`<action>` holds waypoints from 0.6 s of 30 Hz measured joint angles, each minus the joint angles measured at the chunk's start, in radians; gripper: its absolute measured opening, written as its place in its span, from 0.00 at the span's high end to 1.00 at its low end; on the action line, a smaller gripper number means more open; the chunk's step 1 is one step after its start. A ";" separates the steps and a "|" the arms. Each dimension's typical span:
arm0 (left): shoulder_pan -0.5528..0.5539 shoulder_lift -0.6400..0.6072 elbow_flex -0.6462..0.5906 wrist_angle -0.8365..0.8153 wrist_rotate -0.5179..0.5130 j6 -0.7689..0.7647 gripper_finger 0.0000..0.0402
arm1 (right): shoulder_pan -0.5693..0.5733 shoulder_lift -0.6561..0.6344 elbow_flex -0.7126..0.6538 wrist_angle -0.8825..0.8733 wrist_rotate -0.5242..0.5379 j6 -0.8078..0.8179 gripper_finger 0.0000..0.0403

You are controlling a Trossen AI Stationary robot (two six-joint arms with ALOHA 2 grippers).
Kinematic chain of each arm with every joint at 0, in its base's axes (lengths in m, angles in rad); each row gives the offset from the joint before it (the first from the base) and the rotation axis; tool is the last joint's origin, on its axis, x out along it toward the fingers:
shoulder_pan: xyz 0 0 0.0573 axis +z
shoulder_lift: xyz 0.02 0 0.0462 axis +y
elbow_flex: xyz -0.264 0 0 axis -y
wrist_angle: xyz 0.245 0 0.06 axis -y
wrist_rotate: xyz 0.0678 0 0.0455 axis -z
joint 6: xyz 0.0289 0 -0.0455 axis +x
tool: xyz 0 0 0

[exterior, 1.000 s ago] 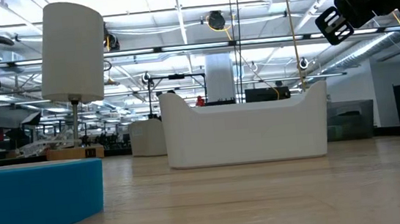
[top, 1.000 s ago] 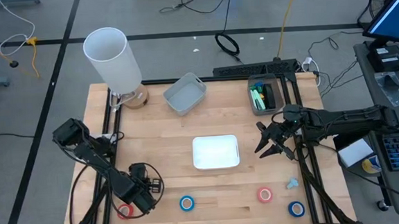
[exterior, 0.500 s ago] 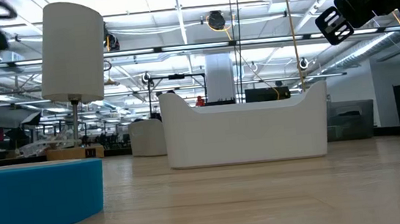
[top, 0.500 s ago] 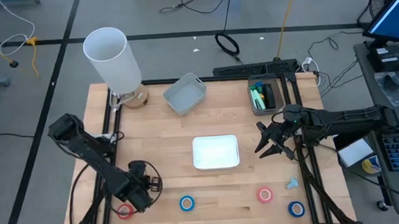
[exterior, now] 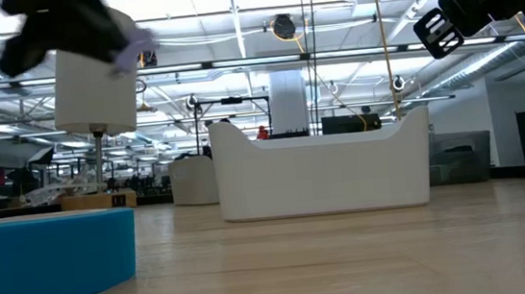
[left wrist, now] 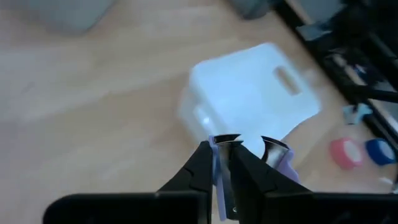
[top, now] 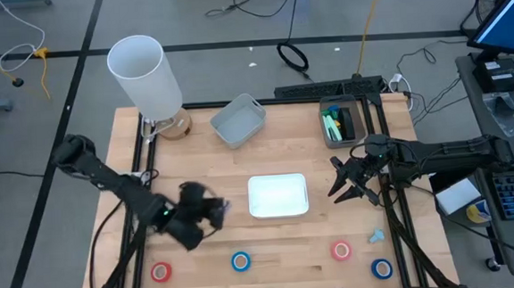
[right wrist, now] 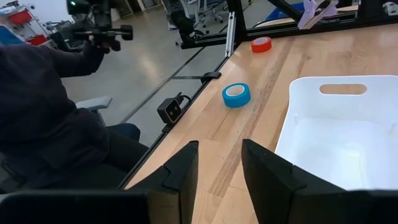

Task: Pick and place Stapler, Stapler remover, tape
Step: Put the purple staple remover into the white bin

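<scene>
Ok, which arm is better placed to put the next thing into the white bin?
Left. The left gripper holds a small purple item right beside the bin. The right gripper hangs open and empty on the bin's other side.

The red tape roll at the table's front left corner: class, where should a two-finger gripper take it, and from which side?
The red tape roll lies flat, hole upward, with bare wood around it. Probably best to come straight down and pinch across the ring's outer wall, or put one finger inside the core.

The left hand [top: 215, 211] has lifted from the red tape [top: 161, 272] toward the white bin [top: 278, 196].
</scene>
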 joint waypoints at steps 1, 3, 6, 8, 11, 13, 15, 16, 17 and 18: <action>0.032 0.000 0.000 0.064 0.013 0.088 0.92 | 0.000 0.000 0.000 0.000 0.001 0.000 0.72; 0.101 0.001 0.000 0.191 0.063 0.267 0.91 | 0.000 0.000 0.000 0.000 0.003 0.000 0.72; 0.202 0.007 0.000 0.345 0.159 0.489 0.92 | 0.000 0.000 0.000 0.000 0.003 0.000 0.72; 0.264 0.008 0.000 0.409 0.217 0.586 0.92 | 0.000 0.000 0.000 0.000 0.003 0.000 0.72; 0.335 0.006 0.001 0.442 0.276 0.655 0.92 | 0.000 0.000 0.000 0.000 0.003 0.000 0.72; 0.366 0.012 0.001 0.452 0.299 0.670 0.92 | 0.000 0.000 0.000 0.000 0.003 0.000 0.72; 0.387 0.035 0.001 0.490 0.322 0.680 0.92 | 0.000 0.000 0.000 0.000 0.003 -0.011 0.72; 0.393 0.047 0.001 0.501 0.339 0.687 0.92 | 0.000 0.000 0.000 0.000 0.003 -0.021 0.72; 0.397 0.064 0.001 0.518 0.356 0.690 0.92 | 0.000 0.000 0.000 0.000 0.003 -0.031 0.72; 0.401 0.084 0.001 0.557 0.375 0.695 0.92 | 0.000 0.000 0.000 0.000 0.003 -0.042 0.72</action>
